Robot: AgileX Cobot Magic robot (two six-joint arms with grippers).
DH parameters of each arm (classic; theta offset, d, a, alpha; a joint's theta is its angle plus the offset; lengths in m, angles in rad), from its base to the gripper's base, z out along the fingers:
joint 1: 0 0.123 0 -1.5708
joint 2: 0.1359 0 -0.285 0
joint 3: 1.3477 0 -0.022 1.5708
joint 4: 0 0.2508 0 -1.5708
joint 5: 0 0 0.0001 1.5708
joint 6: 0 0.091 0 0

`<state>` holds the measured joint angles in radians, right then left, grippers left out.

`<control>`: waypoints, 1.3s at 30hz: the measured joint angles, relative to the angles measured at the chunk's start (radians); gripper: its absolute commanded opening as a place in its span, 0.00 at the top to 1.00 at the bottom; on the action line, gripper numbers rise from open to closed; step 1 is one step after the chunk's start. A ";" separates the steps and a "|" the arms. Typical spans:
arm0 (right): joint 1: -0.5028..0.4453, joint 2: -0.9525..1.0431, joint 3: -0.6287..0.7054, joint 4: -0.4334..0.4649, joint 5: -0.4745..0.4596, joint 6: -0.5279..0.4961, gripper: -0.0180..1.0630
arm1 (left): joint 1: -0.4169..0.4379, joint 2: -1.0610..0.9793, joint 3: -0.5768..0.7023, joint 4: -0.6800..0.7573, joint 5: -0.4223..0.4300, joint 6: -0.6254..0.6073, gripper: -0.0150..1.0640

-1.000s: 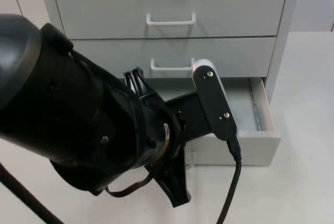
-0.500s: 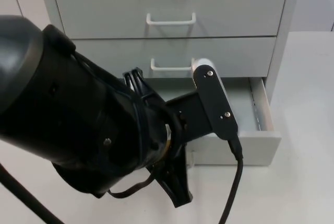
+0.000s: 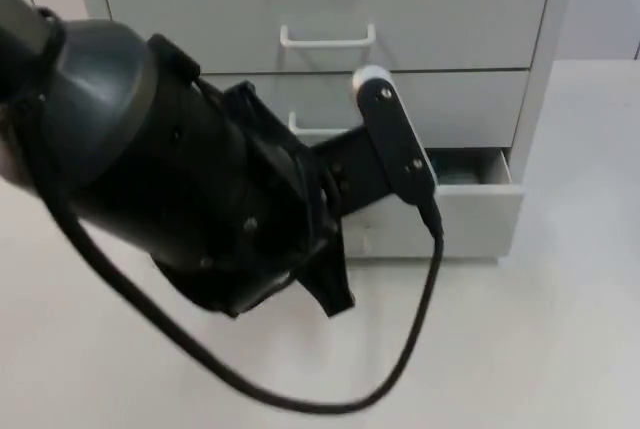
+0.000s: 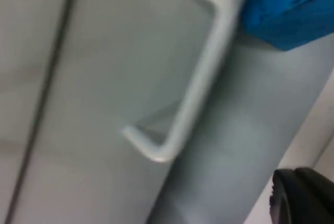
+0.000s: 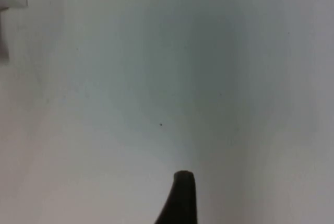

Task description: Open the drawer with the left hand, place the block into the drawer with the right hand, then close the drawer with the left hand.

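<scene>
Reaching in front of the grey drawer cabinet, the left arm hides most of the bottom drawer, which stands only slightly out from the cabinet, a narrow strip of its inside showing behind its front panel. The left gripper is at the drawer's front, low and toward the side away from the exposed strip; whether its fingers are apart or together cannot be told. In the left wrist view a blue block lies inside the drawer, just behind the front panel, with the white handle of the drawer above it close by and one black fingertip beside the panel. The right gripper hangs over bare white surface away from the cabinet, waiting, and its finger spread cannot be told either.
</scene>
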<state>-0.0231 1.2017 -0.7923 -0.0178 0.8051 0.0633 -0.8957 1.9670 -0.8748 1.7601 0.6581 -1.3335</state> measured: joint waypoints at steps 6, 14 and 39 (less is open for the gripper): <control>0.000 0.000 0.000 0.000 -0.004 0.000 0.33 | 0.091 0.004 -0.045 0.000 -0.065 -0.006 0.99; 0.000 0.000 0.000 0.000 -0.008 0.000 0.33 | 0.146 0.009 -0.082 -0.004 -0.122 -0.009 0.99; 0.000 0.000 0.000 0.000 -0.021 0.000 0.33 | 0.183 0.094 -0.109 -0.032 -0.147 -0.035 0.99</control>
<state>-0.0231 1.2017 -0.7923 -0.0178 0.7840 0.0633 -0.7124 2.0614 -0.9834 1.7280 0.5111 -1.3684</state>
